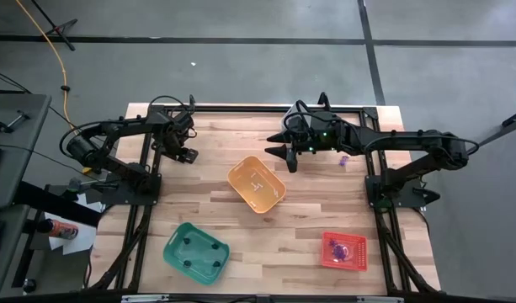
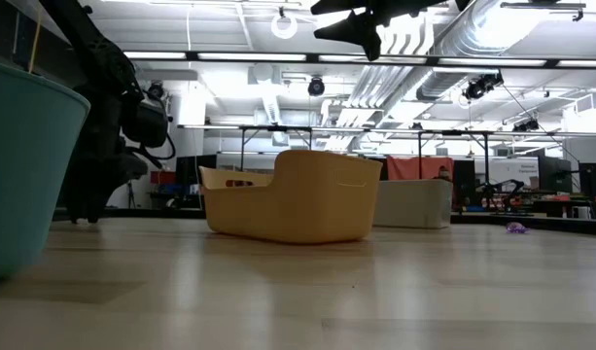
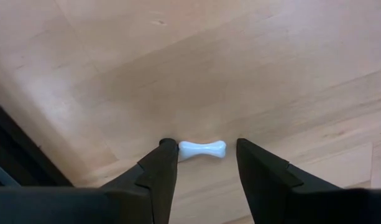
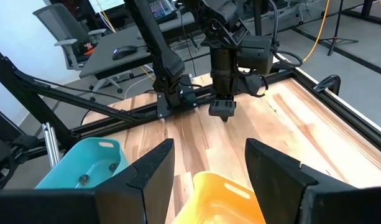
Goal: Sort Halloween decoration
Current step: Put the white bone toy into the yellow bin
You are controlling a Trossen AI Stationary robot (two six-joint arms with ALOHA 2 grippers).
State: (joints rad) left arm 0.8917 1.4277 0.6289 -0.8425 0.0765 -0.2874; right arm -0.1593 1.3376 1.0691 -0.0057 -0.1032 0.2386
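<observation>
Two matte-black jointed arms with looping black cables, green indicator lights, and tapered, pointed black jaws.

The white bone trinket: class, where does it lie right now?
In the left wrist view the white bone lies on the bare wooden table, between the open fingers of the left gripper, at the table's far left.

wooden table (image 1: 241,220), orange bin (image 1: 256,184) centre, green bin (image 1: 196,252) front-left, red bin (image 1: 343,251) front-right with purple trinkets (image 1: 338,249), left gripper (image 1: 183,155) and right gripper (image 1: 283,153) near back edge
</observation>
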